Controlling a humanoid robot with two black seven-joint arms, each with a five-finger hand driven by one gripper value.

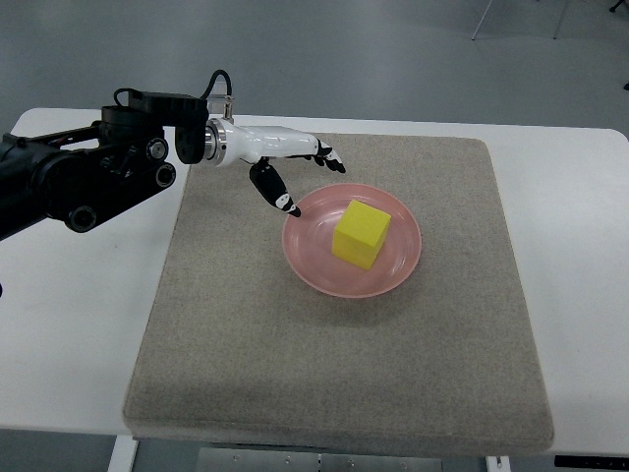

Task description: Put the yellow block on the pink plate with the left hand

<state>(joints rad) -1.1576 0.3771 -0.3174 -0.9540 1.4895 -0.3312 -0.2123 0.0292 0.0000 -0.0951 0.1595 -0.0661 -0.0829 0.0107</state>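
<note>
Grey floor fills the far background beyond a white table (580,197), and a square beige felt mat (324,354) covers most of the tabletop. On the mat sits a round, shallow pink plate (313,264), and a bright yellow cube-shaped block (361,234) rests inside it, slightly toward the plate's far half, turned a little so one corner faces the near side.

From the picture's left edge comes the black, jointed left arm (79,177), ending in a white left hand (280,157) with dark fingertips. Its fingers (329,155) are stretched out and relaxed, holding nothing. The long ones reach out just past the far-left rim of the plate, and the thumb (275,192) hangs down with its tip right at the plate's left edge; whether it touches the rim cannot be told. The block lies beyond the fingertips, down and to their right, clearly apart from them, with bare pink plate between thumb tip and cube. The palm hovers over the mat to the left of the plate.
</note>
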